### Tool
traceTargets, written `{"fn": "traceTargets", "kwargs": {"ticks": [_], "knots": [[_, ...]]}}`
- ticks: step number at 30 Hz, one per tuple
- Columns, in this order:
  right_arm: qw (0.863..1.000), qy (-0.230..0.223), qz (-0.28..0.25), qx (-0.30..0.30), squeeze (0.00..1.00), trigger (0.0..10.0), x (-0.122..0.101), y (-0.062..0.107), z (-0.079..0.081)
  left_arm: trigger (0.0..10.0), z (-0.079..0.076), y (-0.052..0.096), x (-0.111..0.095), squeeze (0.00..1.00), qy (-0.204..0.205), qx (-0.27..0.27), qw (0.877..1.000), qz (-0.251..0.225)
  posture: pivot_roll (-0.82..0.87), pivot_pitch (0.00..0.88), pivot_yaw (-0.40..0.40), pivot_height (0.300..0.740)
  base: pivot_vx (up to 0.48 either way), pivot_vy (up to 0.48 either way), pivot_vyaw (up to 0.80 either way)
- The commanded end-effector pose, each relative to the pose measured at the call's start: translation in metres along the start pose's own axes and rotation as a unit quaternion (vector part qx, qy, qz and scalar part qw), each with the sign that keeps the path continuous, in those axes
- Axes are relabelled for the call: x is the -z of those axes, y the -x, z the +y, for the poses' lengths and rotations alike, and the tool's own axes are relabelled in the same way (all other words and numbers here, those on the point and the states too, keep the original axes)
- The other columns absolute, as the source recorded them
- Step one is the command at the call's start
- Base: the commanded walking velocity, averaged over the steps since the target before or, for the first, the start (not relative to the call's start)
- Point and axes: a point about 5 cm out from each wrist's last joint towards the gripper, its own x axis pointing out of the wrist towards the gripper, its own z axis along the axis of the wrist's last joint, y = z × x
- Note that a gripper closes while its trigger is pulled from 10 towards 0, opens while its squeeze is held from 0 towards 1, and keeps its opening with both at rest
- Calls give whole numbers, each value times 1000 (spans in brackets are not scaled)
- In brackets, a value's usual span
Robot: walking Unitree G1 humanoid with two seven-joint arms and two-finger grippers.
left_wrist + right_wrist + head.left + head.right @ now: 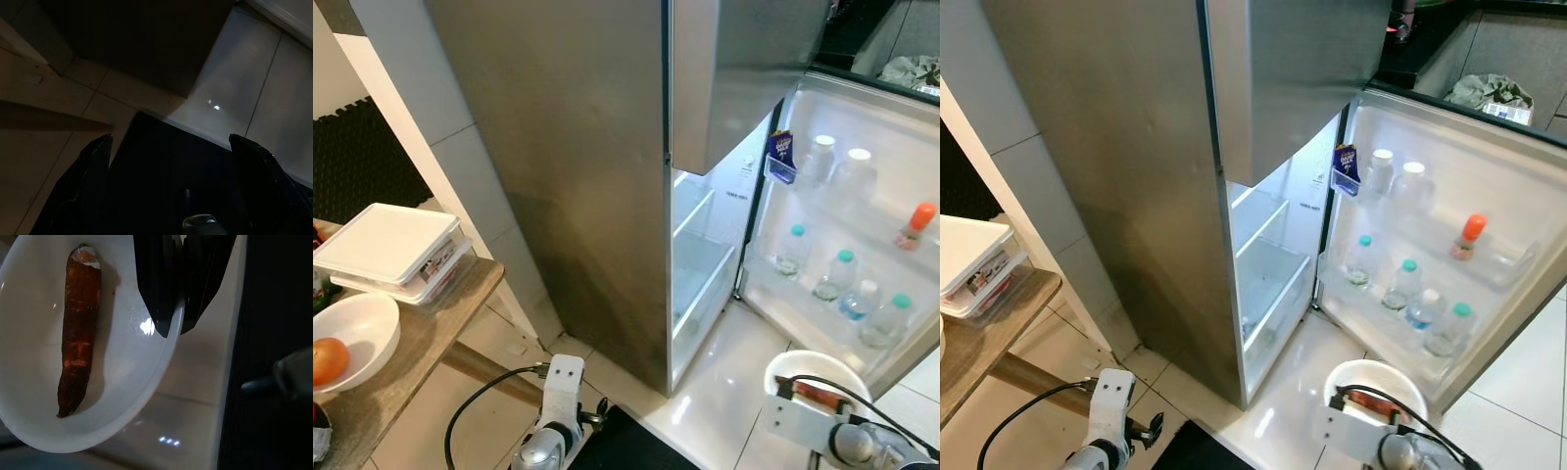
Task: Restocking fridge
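Sweet potato in white bowl (pixel 146 377), rim pinched by right gripper (pixel 172 328).

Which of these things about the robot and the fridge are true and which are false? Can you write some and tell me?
1. The right gripper is pinching the rim of a white bowl. True.
2. The bowl holds a banana. False: a sweet potato lies in it.
3. The fridge door is open, with bottles on its shelves. True.
4. The left gripper holds a bottle. False: its fingers are open and hold nothing.
5. An orange fruit sits in another white bowl on the wooden table. True.
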Motion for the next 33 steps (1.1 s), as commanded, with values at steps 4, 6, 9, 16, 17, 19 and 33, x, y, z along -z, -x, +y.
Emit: {"fn": "traceTargets", "kwargs": {"ticks": [4, 6, 9, 16, 17, 19, 33], "knots": [[992, -91, -80, 45, 0, 10000, -29, -8, 11, 10000, 0, 1, 4, 0, -4, -6, 1000, 2, 49, 101, 77, 740, 0, 0, 0], [977, -166, -121, 52, 0, 10000, -43, -11, 19, 10000, 0, 2, 3, 0, -7, -10, 1000, -2, 48, 96, 76, 740, 0, 0, 0], [965, -210, -143, 64, 0, 10000, -53, -13, 25, 10000, 1, 2, 3, 0, -7, -16, 1000, -4, 50, 93, 76, 740, 0, 0, 0], [937, -301, -173, 46, 0, 10000, -70, -17, 33, 10000, 8, 4, 6, 0, 17, -40, 999, -4, 51, 93, 58, 740, 0, 0, 0], [936, -301, -177, 39, 0, 10000, -72, -17, 34, 10000, 8, 5, 7, 0, 20, -42, 999, -4, 51, 93, 58, 740, 0, 0, 0], [936, -297, -188, 26, 0, 10000, -77, -18, 36, 10000, 8, 5, 7, 0, 26, -46, 999, -5, 52, 94, 44, 740, 0, 0, 0], [938, -299, -178, 14, 0, 10000, -71, -17, 34, 10000, 4, 6, 11, 0, 37, -50, 998, -5, 50, 78, 37, 740, 0, 0, 0]]}}
